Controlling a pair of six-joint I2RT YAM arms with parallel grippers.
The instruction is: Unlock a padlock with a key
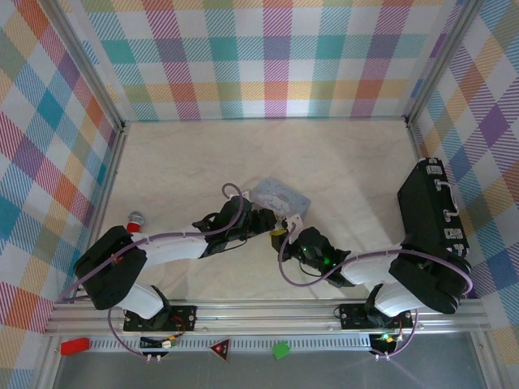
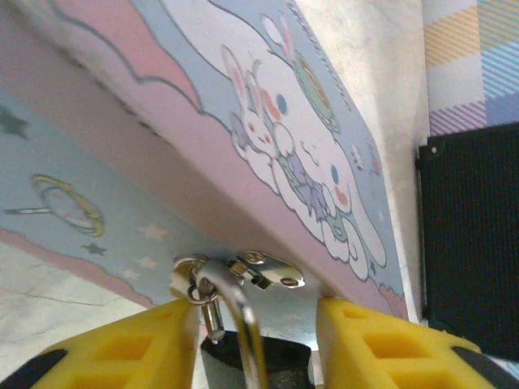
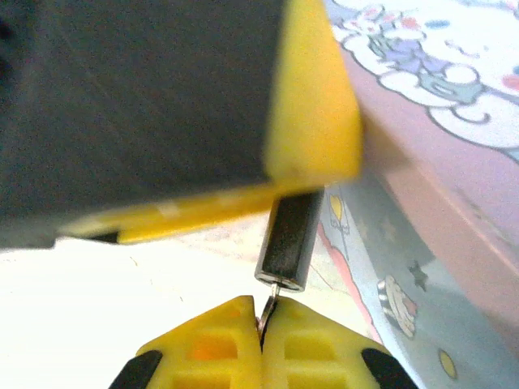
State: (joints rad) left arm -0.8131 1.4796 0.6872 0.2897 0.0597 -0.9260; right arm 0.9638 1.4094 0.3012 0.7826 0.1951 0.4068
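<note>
- Closest to the right wrist camera, the right claw (image 3: 261, 328) is pressing its two yellow fingers fully together. The key (image 3: 270, 297) is sticking up from between the tips as a thin grey sliver.
- The key's tip is meeting the bottom face of the padlock (image 3: 289, 239), at the keyhole it seems. How deep it is sitting, I cannot tell.
- The left claw (image 2: 258, 320) is standing open around the padlock body. Its pads appear to be clear of the body, so I am judging that it is not holding the lock steady.
- The padlock is hanging by its thin shackle (image 2: 243, 308) from the metal latch (image 2: 268, 271) on the front of the light-blue tin (image 2: 324, 121).
- The step in hand, as I am reading it, is pushing the key fully in and then turning it.
- For doing this well, the right claw should be holding the key in one line with the long axis of the lock. The key is looking a little tilted now, and pushing it this way is risking a bend or a slip out of the fingers.
- The left claw should be gripping firmly during the turn. Otherwise the lock is only swinging on the latch.
- The turn should be coming slowly from the wrist roll, because so small a key is giving very little to hold.
</note>
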